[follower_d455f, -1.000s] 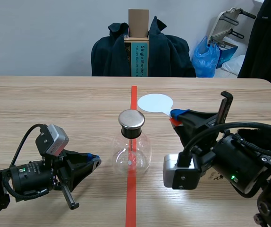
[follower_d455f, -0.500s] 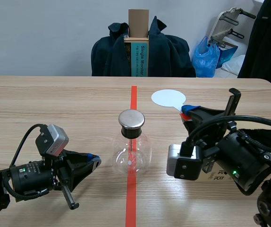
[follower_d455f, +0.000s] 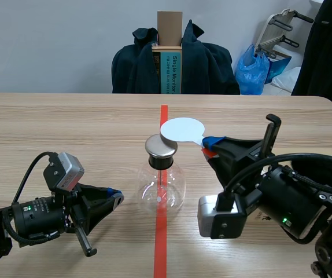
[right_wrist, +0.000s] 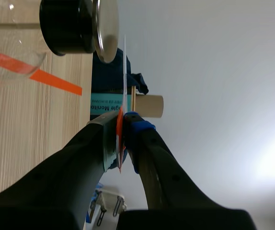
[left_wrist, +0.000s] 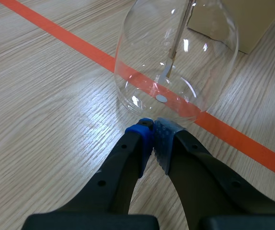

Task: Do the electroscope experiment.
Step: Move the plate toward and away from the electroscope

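Electroscope (follower_d455f: 161,176) sits just ahead of closed left gripper (left_wrist: 153,125); right gripper (follower_d455f: 211,143) pinches white disc (follower_d455f: 181,129).

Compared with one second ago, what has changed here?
The right gripper, shut on the white disc, first swung it away from the flask, then brought it back, now over the edge of the metal cap. The left gripper, shut, and the flask stayed in place.
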Available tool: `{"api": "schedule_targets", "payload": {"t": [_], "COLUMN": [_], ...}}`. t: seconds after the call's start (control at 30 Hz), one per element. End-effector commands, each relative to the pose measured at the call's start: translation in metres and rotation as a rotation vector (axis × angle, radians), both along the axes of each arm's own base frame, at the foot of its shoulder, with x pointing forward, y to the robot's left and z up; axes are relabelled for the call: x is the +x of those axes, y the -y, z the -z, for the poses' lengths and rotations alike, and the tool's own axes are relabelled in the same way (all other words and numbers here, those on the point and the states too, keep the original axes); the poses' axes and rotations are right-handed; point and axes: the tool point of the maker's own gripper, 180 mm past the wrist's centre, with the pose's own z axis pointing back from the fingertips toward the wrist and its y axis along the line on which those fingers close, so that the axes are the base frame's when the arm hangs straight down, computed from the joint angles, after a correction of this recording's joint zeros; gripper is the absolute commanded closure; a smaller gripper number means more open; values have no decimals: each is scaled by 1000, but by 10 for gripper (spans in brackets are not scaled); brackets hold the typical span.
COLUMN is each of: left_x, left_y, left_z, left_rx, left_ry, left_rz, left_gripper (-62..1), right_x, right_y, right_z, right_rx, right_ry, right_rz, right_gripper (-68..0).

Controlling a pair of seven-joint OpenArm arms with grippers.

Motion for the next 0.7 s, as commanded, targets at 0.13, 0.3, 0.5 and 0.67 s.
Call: {"api": "schedule_targets", "payload": {"t": [0.13, 0.3, 0.5, 0.67], "left_x": [7, 7, 7, 7], "left_y": [5, 5, 5, 5], "left_z": [-14, -14, -14, -14], "left_rx": [-40, -40, -40, -40], "left_ry": [36, 36, 36, 36], "left_rz": [-3, -3, -3, -3], "left_gripper": [-19, -19, -19, -19], "right_x": [-3, -10, -16, -19], "right_y": [-4, -10, -14, -17], "right_z": [-8, -8, -8, -8], "right_rx": [6, 9, 11, 12], "right_ry": [31, 29, 28, 27], "right_rz": [-58, -108, -148, -170], "right_gripper": [-8, -8, -8, -8]}}
